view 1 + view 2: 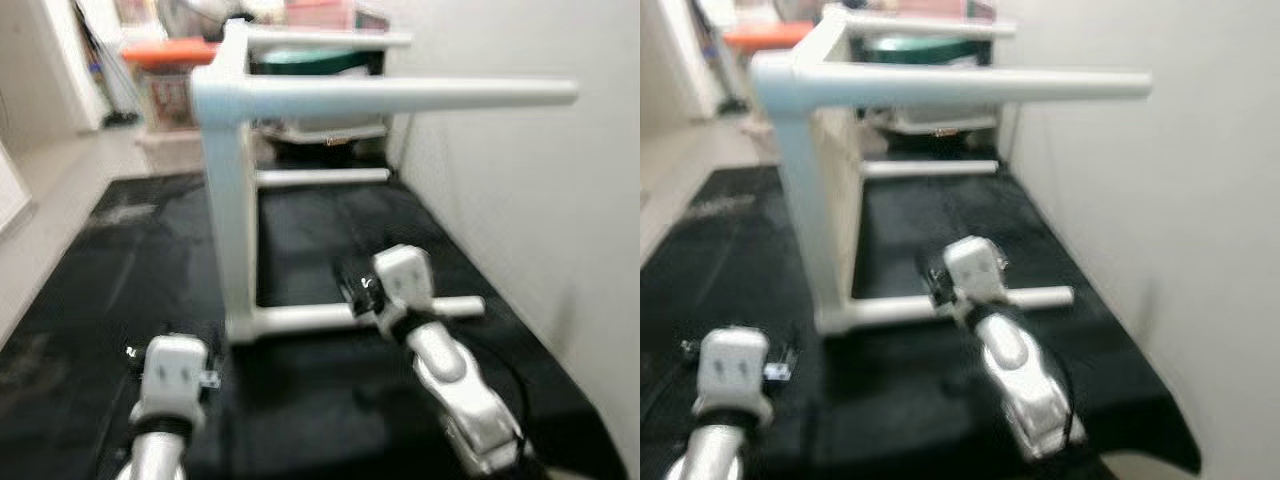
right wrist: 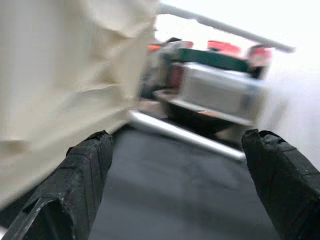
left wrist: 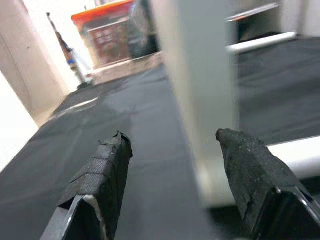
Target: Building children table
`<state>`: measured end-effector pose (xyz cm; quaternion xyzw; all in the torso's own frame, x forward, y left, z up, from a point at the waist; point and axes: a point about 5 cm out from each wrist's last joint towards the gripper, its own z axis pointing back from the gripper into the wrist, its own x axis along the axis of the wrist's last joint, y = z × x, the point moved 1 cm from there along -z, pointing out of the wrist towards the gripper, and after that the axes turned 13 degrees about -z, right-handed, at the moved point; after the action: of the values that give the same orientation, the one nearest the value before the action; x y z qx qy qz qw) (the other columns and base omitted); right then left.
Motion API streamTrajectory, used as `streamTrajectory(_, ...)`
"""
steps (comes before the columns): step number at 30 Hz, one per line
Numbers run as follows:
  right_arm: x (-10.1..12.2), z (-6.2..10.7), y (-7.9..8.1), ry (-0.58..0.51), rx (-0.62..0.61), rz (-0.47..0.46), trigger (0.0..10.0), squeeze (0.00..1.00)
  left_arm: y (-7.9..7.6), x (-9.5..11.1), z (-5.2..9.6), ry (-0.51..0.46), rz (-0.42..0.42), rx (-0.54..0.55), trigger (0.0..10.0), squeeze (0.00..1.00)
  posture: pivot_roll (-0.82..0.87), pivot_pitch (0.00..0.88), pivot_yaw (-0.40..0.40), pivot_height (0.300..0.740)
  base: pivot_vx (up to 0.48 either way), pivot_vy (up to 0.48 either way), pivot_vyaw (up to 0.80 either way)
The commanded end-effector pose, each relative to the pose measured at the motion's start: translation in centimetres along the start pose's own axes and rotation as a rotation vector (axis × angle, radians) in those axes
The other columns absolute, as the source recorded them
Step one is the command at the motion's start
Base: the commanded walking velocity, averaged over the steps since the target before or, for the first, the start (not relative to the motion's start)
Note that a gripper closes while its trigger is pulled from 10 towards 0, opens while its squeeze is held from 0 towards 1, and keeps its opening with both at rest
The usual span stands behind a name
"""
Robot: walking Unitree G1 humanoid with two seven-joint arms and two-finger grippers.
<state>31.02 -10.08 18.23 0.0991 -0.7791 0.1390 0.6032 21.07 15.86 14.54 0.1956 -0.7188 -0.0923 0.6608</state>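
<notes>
The white children's table (image 1: pixel 235 190) lies on its side on a black mat (image 1: pixel 120 270), legs pointing toward the pale wall (image 1: pixel 560 220). Open mat runs wide on the left gripper's (image 3: pixel 172 145) side; the wall crowds the right. The left gripper, fingers spread and empty, sits just short of the tabletop's lower corner. The right gripper (image 2: pixel 177 145), also wide open and empty, hovers at the lowest leg (image 1: pixel 300 318), apparently above it, though blur obscures contact. Storage boxes (image 1: pixel 320 60) stand beyond.
</notes>
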Motion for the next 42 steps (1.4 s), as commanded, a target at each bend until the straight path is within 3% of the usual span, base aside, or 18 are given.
streamTrajectory(1,-0.6,0.4,-1.1,0.015,-0.047,0.027,10.0,0.0,-0.4,0.0,-0.1,0.003,0.016,-0.013,10.0,0.0,-0.02,0.0,0.002,0.74,0.0,0.0,0.0)
streamTrajectory(7,-0.4,0.1,-1.8,0.008,-0.114,0.056,10.0,0.0,-0.3,0.1,-0.1,-0.002,0.014,-0.016,10.0,0.0,-0.01,0.0,-0.005,0.74,0.0,0.0,0.0)
streamTrajectory(9,-0.3,-0.1,-1.9,-0.005,-0.17,0.151,10.0,0.0,-0.6,0.0,-0.2,-0.001,0.026,-0.035,10.0,0.0,-0.01,0.0,-0.005,0.74,0.0,0.0,0.0)
streamTrajectory(10,0.2,-0.3,-2.1,-0.043,-0.225,0.25,10.0,0.0,-0.7,0.1,-0.3,-0.008,0.032,-0.05,10.0,0.0,-0.01,0.0,-0.005,0.74,0.0,0.0,0.0)
streamTrajectory(13,0.5,-0.4,-2.1,-0.075,-0.261,0.315,10.0,0.0,-0.9,0.1,-0.3,-0.012,0.037,-0.06,10.0,0.0,-0.01,0.0,-0.005,0.74,0.0,0.0,0.0)
streamTrajectory(15,2.1,-0.6,-2.2,-0.173,-0.24,0.466,10.0,0.0,-2.2,0.7,-1.0,-0.061,0.095,-0.188,10.0,0.0,0.0,0.01,-0.009,0.74,0.0,0.0,0.0)
streamTrajectory(16,2.1,-0.6,-2.2,-0.173,-0.24,0.466,10.0,0.0,-2.2,0.7,-1.0,-0.061,0.095,-0.188,10.0,0.0,0.0,0.01,-0.009,0.74,0.0,0.0,0.0)
streamTrajectory(17,2.8,-0.7,-2.4,-0.217,-0.262,0.578,10.0,0.0,-3.1,1.5,-1.4,-0.096,0.156,-0.266,10.0,0.0,0.0,0.012,-0.011,0.74,0.0,0.0,0.0)
streamTrajectory(18,2.8,-0.7,-2.4,-0.217,-0.262,0.578,10.0,0.0,-3.1,1.5,-1.4,-0.096,0.156,-0.266,10.0,0.0,0.0,0.012,-0.011,0.74,0.0,0.0,0.0)
streamTrajectory(19,3.2,-0.7,-2.5,-0.249,-0.283,0.654,10.0,0.0,-3.6,2.0,-1.5,-0.121,0.198,-0.317,10.0,0.0,-0.01,0.015,-0.002,0.74,0.0,0.0,0.0)
streamTrajectory(21,3.5,-0.6,-2.5,-0.284,-0.298,0.702,10.0,0.0,-4.3,2.6,-1.6,-0.149,0.217,-0.379,10.0,0.0,-0.01,0.013,-0.003,0.74,0.0,0.0,0.0)
streamTrajectory(25,4.1,-0.6,-2.8,-0.333,-0.37,0.756,10.0,0.0,-5.7,3.1,-2.0,-0.18,0.237,-0.485,10.0,0.0,0.0,0.017,0.002,0.74,0.0,0.0,0.0)
streamTrajectory(26,4.6,-0.9,-2.7,-0.37,-0.427,0.777,10.0,0.0,-6.3,3.0,-2.8,-0.19,0.226,-0.511,10.0,0.0,-0.01,0.017,0.016,0.74,0.0,0.0,0.0)
streamTrajectory(30,5.2,-1.4,-2.7,-0.403,-0.466,0.791,10.0,0.0,-6.2,2.9,-3.7,-0.193,0.213,-0.494,10.0,0.0,-0.01,0.023,0.016,0.74,0.0,0.0,0.0)
streamTrajectory(35,6.9,-3.1,-3.3,-0.459,-0.543,0.82,10.0,0.0,-5.0,2.3,-6.6,-0.19,0.178,-0.411,10.0,0.0,-0.02,0.05,0.026,0.74,0.0,0.0,0.0)
streamTrajectory(39,7.0,-3.3,-3.4,-0.458,-0.553,0.819,10.0,0.0,-4.9,2.4,-6.9,-0.199,0.158,-0.407,10.0,0.0,-0.02,0.05,0.026,0.74,0.0,0.0,0.0)
streamTrajectory(42,7.8,-4.1,-3.8,-0.484,-0.572,0.85,10.0,0.0,-5.4,3.8,-7.8,-0.243,0.192,-0.43,10.0,0.0,-0.02,0.089,0.026,0.74,0.0,0.0,0.0)
